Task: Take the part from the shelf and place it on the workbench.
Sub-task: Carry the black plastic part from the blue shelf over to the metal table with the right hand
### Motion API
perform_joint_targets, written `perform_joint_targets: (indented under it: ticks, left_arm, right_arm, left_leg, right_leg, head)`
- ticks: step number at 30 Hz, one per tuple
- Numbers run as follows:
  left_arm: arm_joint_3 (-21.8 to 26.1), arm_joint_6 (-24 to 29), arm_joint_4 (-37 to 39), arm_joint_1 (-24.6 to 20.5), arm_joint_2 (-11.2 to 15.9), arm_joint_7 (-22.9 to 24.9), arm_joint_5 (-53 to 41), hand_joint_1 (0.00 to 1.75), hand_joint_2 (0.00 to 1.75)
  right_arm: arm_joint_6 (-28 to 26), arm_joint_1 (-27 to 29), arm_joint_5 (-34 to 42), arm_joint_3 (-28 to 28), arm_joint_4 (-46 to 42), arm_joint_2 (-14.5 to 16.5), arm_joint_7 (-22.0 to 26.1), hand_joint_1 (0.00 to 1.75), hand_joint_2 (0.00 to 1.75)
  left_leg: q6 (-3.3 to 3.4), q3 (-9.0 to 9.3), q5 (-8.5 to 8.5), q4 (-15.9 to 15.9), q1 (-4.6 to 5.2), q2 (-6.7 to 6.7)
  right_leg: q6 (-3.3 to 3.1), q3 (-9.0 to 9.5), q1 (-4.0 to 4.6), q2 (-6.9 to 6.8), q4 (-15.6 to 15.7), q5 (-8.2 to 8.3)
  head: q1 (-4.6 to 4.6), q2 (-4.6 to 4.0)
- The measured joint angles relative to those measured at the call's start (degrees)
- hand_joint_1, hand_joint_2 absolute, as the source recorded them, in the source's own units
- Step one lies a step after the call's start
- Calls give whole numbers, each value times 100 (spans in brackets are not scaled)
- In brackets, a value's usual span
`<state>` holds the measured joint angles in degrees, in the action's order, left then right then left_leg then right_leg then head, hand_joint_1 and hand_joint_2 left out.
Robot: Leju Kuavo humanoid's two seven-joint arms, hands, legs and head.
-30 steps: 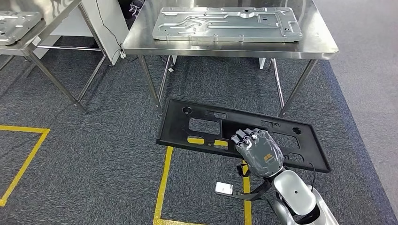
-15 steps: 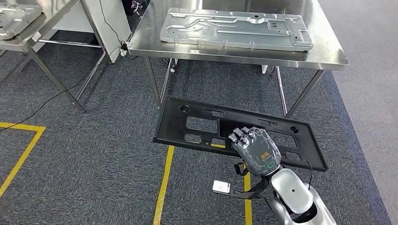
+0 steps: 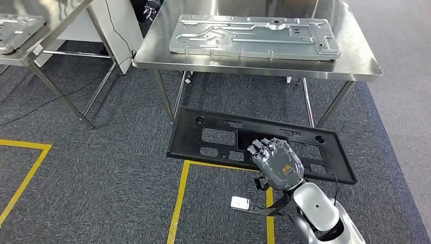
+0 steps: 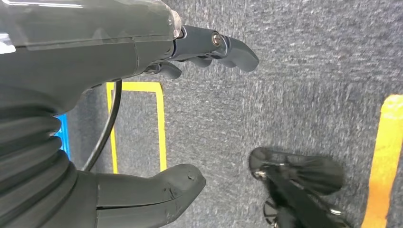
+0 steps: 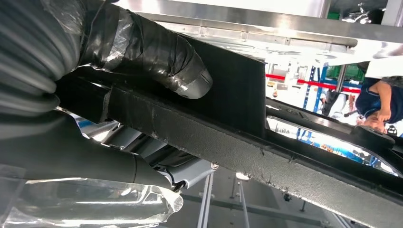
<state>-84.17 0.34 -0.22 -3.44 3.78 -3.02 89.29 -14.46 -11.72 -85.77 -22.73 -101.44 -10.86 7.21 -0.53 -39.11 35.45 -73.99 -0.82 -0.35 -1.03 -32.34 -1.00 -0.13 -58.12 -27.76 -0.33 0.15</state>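
right hand (image 3: 277, 162) grips the black panel (image 3: 218, 137) short of the bench (image 3: 356, 63); left hand (image 4: 142, 109) hangs open, holding nothing.

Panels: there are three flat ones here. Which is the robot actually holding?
The black plastic panel, gripped by the right hand above the carpet. The two silver metal ones lie on tables.

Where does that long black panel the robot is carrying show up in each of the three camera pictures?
Head view: the black panel lies across the lower middle, held by the right hand, in front of the steel table.
Left wrist view: not in this picture; the left hand hangs above carpet.
Right wrist view: its edge runs diagonally across the middle.
Shared landmark: the right hand gripping the panel.
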Motion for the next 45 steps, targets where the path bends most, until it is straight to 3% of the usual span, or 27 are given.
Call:
perform_joint_targets:
  ticks: [1, 2, 4, 6, 9, 11, 12, 14, 15, 16, 17, 19, 20, 21, 23, 25, 27, 28, 30, 31, 32, 33, 35, 37, 41, 43, 45]
  left_arm:
    - [0, 3, 0, 9, -1, 5, 0, 0, 175]
    - [-1, 5, 0, 15, -1, 13, 0, 0, 175]
    - [-1, 4, 0, 17, -1, 25, 0, 0, 175]
    - [-1, 2, 0, 15, -1, 34, 0, 0, 175]
    - [-1, -2, 0, 22, -2, 51, 0, 0, 175]
    - [-1, -6, 0, 26, -3, 60, 0, 0, 175]
    - [-1, -8, 0, 23, -4, 62, 0, 0, 175]
    - [-1, -10, 0, 19, -5, 63, 0, 0, 175]
    - [-1, -12, 0, 19, -5, 64, 0, 0, 175]
    - [-1, -12, 0, 22, -6, 64, 0, 0, 175]
    - [-1, -12, 0, 26, -7, 66, 0, 0, 175]
    - [-1, -12, 0, 34, -10, 69, 0, 0, 175]
    - [-1, -11, 0, 30, -27, 71, 0, 0, 175]
    - [-1, -9, 0, 27, -38, 70, 0, 0, 175]
    - [-1, 1, 0, 19, -60, 75, 0, 0, 175]
    - [-1, 19, 0, 12, -58, 80, 0, 0, 175]
    - [-1, 39, 0, 7, -67, 84, 0, 0, 175]
    - [-1, 47, 0, 8, -69, 87, -1, 0, 175]
    - [-1, 60, 0, 13, -75, 95, -2, 0, 175]
    - [-1, 65, 0, 21, -77, 99, -4, 0, 175]
    - [-2, 72, 0, 28, -80, 104, -6, 0, 175]
    - [-4, 80, 0, 33, -83, 108, -8, 0, 175]
    - [-12, 105, 0, 32, -88, 112, -10, 0, 175]
    - [-21, 130, 0, 22, -93, 102, -11, 0, 175]
    - [-32, 145, 0, 28, -98, 77, -10, 0, 175]
    - [-33, 139, 0, 31, -98, 74, -9, 0, 175]
    - [-33, 132, 0, 24, -98, 73, -9, 0, 175]
  right_arm:
    - [-1, 7, -5, -9, 1, -1, -7, 175, 175]
    - [-3, 12, -8, -14, 1, -1, -15, 175, 175]
    - [-8, 14, -12, -18, 1, -1, -33, 175, 175]
    - [-16, 11, -13, -22, 2, -2, -48, 175, 175]
    - [-28, 20, -14, -29, 2, -3, -53, 175, 175]
    - [-39, 24, -15, -31, -1, -5, -54, 175, 175]
    - [-46, 26, -15, -31, -1, -8, -56, 175, 175]
    - [-63, 51, -15, -38, 3, -13, -60, 175, 175]
    - [-68, 73, -15, -44, 7, -15, -61, 175, 175]
    - [-73, 98, -19, -50, 12, -18, -62, 175, 175]
    - [-77, 117, -23, -55, 16, -21, -64, 175, 175]
    - [-84, 134, -33, -57, 20, -27, -67, 175, 175]
    - [-89, 135, -37, -57, 22, -32, -69, 175, 175]
    - [-94, 131, -40, -57, 24, -36, -71, 175, 175]
    - [-103, 131, -64, -57, 27, -42, -74, 175, 175]
    - [-106, 135, -105, -59, 27, -43, -79, 175, 175]
    - [-103, 123, -169, -85, 30, -44, -90, 175, 175]
    - [-99, 108, -207, -116, 35, -43, -98, 175, 175]
    - [-91, 79, -265, -201, 62, -33, -117, 175, 175]
    - [-85, 72, -279, -252, 82, -28, -135, 175, 175]
    - [-78, 69, -283, -303, 102, -22, -160, 175, 175]
    - [-69, 58, -285, -357, 120, -18, -191, 175, 175]
    - [-49, 13, -286, -447, 141, -14, -257, 175, 175]
    - [-23, -51, -286, -496, 148, -13, -312, 175, 175]
    - [10, -122, -280, -519, 143, -33, -379, 175, 175]
    - [19, -162, -274, -516, 133, -66, -390, 175, 175]
    - [38, -192, -268, -505, 122, -107, -394, 175, 175]
  left_leg:
    - [-7, -94, -134, -10, -10, 2]
    - [-7, -75, -378, 208, -16, 3]
    - [7, 177, -901, 974, -11, 7]
    - [51, 368, -1069, 1453, 25, 5]
    - [164, 412, -1000, 1526, 46, -2]
    - [250, 475, -979, 1582, 29, -5]
    - [292, 509, -965, 1604, 25, -5]
    - [356, 553, -913, 1608, 53, -4]
    - [374, 582, -884, 1606, 70, -6]
    - [385, 623, -850, 1605, 88, -11]
    - [389, 678, -812, 1604, 105, -19]
    - [385, 801, -723, 1606, 133, -36]
    - [368, 847, -678, 1601, 148, -40]
    - [346, 869, -643, 1597, 149, -43]
    - [288, 883, -601, 1607, 138, -39]
    - [233, 926, -565, 1640, 135, -28]
    - [152, 868, -449, 1419, 127, -12]
    - [106, 721, -338, 1131, 99, -7]
    - [18, 255, -113, 375, 37, -2]
    - [-18, 53, -101, 120, 7, -1]
    - [-47, -57, -209, 66, -18, 1]
    - [-69, -51, -439, 246, -37, 4]
    - [-89, 183, -956, 972, -54, 17]
    - [-44, 406, -1118, 1463, -19, 24]
    - [161, 532, -977, 1588, 5, 9]
    - [253, 646, -926, 1639, -7, 2]
    - [311, 730, -850, 1650, 5, 1]
  right_leg:
    - [9, 46, -3, 3, -3, -38]
    - [24, 103, -7, 7, -4, -81]
    - [72, 224, -12, 9, -2, -172]
    - [140, 280, -4, 16, 5, -234]
    - [250, 305, 0, 18, 54, -270]
    - [299, 242, -5, 16, -133, -387]
    - [312, 108, -8, 16, -398, -509]
    - [321, -374, -4, 16, -1204, -797]
    - [321, -607, -1, 15, -1534, -857]
    - [313, -763, 3, 15, -1696, -806]
    - [291, -796, 12, 15, -1609, -622]
    - [201, -593, 55, 16, -936, -90]
    - [140, -459, 88, 14, -582, 102]
    - [89, -358, 114, 10, -325, 187]
    - [25, -286, 159, 10, -144, 163]
    - [3, -217, 134, 16, -50, 135]
    - [-26, -81, 78, 8, 59, 111]
    - [-40, -17, 65, 1, 90, 88]
    - [-54, 76, 61, -1, 100, 9]
    - [-48, 126, 57, 0, 97, -38]
    - [-34, 185, 50, 3, 93, -90]
    - [-13, 256, 39, 5, 87, -149]
    - [45, 413, 15, 4, 87, -276]
    - [120, 505, 13, 7, 104, -361]
    - [247, 502, 17, 7, -23, -361]
    - [264, 246, 10, 10, -516, -470]
    - [276, -245, 12, 11, -1248, -733]
  head:
    - [1, 0]
    - [0, 0]
    - [1, 0]
    - [1, 0]
    - [1, 0]
    - [3, 0]
    - [5, 0]
    - [5, 0]
    - [5, 0]
    - [4, 0]
    - [4, 0]
    - [4, 0]
    - [3, 0]
    - [5, 0]
    - [7, 0]
    - [7, 0]
    - [5, 0]
    - [4, 0]
    - [3, 0]
    - [3, 0]
    - [4, 0]
    - [3, 0]
    - [4, 0]
    - [4, 0]
    - [4, 0]
    - [6, 0]
    - [7, 0]
